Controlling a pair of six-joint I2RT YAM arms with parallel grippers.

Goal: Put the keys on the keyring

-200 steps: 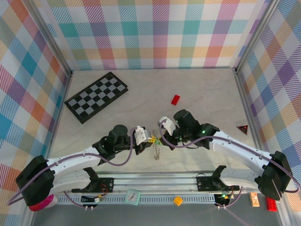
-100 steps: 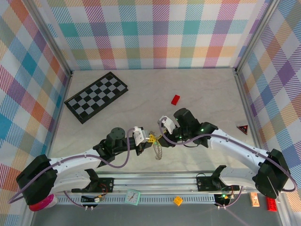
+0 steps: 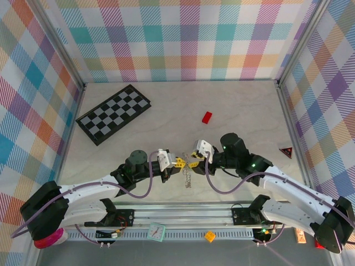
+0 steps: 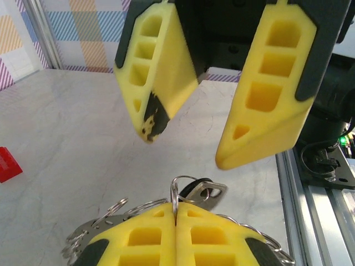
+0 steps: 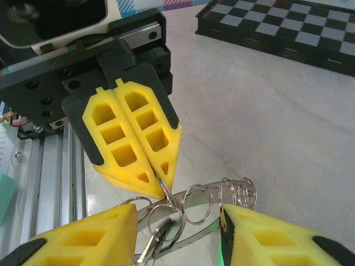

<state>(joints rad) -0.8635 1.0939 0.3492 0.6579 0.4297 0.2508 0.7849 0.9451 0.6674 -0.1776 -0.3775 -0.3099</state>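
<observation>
My left gripper (image 3: 178, 163) is shut on one small split ring of the keyring (image 3: 187, 176), which dangles below it well above the table. In the left wrist view the left gripper (image 4: 176, 209) pinches that ring, and a silver key with a black head (image 4: 206, 190) hangs from it. Facing it, my right gripper (image 3: 193, 162) stands open and holds nothing. From the right wrist, the right gripper (image 5: 177, 219) straddles the keyring (image 5: 222, 199), a metal band carrying several small rings, with the key (image 5: 157, 239) hanging low between the fingers.
A black-and-grey chequerboard (image 3: 113, 113) lies at the back left. A small red block (image 3: 207, 117) sits behind the grippers, and a red triangular piece (image 3: 286, 151) rests by the right wall. The aluminium rail (image 3: 183, 213) runs along the near edge.
My right gripper has gone from shut to open and risen a little, letting go of the key. The left gripper stays shut on the ring.
</observation>
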